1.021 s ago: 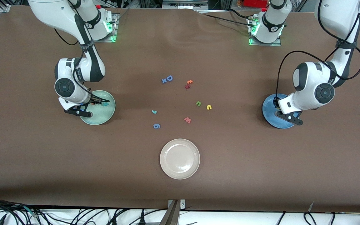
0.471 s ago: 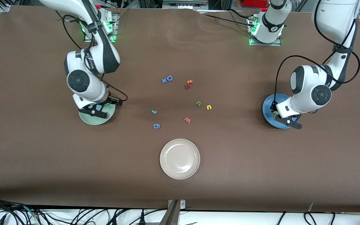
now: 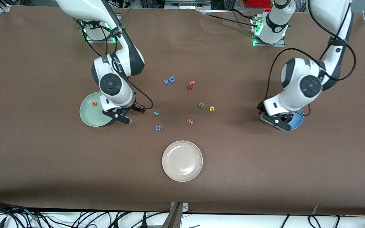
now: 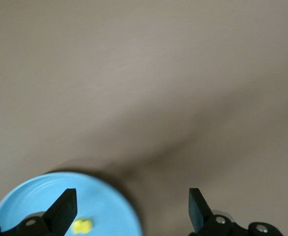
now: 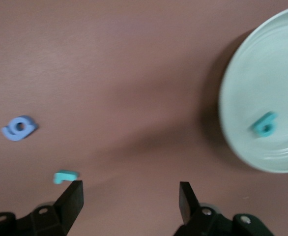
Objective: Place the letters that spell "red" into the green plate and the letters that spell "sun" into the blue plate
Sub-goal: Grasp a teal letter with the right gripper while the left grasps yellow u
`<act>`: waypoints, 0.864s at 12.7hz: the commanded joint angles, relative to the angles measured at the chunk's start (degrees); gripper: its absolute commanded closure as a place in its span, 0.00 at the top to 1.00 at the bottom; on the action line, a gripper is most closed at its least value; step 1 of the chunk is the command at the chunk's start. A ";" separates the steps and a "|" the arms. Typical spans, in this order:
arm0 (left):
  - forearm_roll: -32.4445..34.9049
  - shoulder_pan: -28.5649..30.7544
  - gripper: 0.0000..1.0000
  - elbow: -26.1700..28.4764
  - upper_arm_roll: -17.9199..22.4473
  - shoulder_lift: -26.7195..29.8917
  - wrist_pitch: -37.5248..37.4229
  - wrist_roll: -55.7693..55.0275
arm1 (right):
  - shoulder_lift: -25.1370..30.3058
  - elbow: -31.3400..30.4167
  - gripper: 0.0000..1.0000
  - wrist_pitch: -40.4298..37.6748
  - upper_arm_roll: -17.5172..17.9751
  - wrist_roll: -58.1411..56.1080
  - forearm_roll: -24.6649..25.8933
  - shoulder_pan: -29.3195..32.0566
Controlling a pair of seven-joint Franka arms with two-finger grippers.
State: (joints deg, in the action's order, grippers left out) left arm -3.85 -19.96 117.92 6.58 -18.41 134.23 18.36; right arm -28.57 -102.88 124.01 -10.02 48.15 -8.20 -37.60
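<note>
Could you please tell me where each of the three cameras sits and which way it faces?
Front view: high across the table, facing both arms.
Left wrist view: on the left arm, looking down past the open left pincer at the blue plate.
Right wrist view: looking down past the open right pincer; shares the green plate with the front view.

Teal "d" (image 5: 264,124) in green plate (image 5: 242,73)

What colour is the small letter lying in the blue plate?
Yellow letter in the blue plate; clearest in the left wrist view.
</note>
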 commanded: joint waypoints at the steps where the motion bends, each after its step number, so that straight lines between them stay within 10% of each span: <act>1: 0.15 -3.58 1.00 -1.90 -2.08 -1.19 -0.55 -8.29 | -4.29 4.00 0.87 3.41 0.79 2.64 -4.10 -0.89; 6: 0.24 -9.47 1.00 -4.54 -3.59 -5.58 -0.20 -36.85 | -9.21 4.00 0.82 12.12 0.97 8.19 -4.19 -4.32; 11: 0.24 -13.25 1.00 -8.05 -4.20 -10.23 -0.11 -52.34 | -10.01 3.74 0.53 13.45 0.88 9.32 -4.19 -5.73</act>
State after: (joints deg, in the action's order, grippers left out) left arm -3.85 -31.53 112.86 2.38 -26.27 134.51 -28.54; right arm -37.96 -100.33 137.33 -8.72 56.40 -11.36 -42.81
